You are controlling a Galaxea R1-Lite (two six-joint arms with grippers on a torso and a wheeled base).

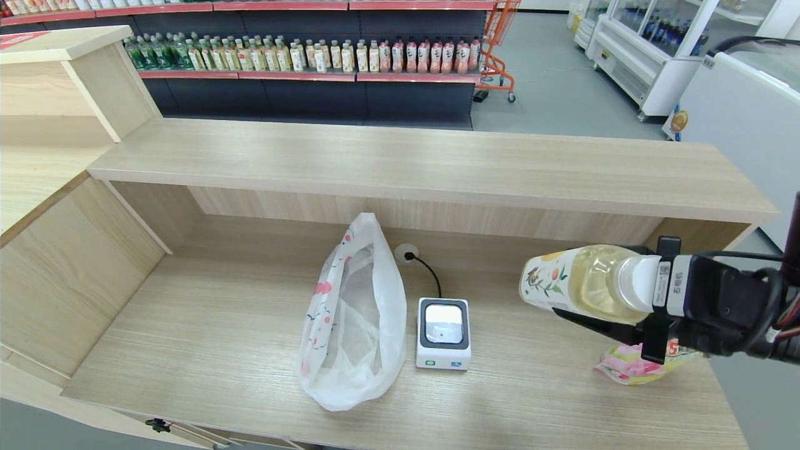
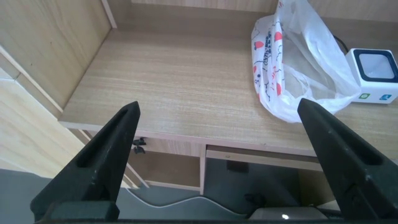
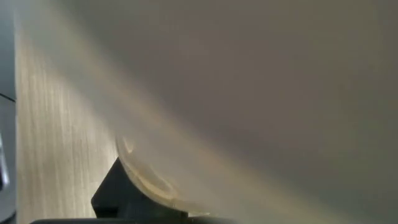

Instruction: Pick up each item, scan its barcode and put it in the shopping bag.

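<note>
Right hand is clamping the bottle sideways over the counter, right of the scanner. Shopping bag is sitting beside it. Left hand is hanging spread apart.

I'm looking over a light wood-grain checkout counter with a raised ledge. Past it there's a dark shelving unit with red trim packed with drink bottles. Grey floor, an orange wire trolley, and white glass-front coolers off to the right.
</note>
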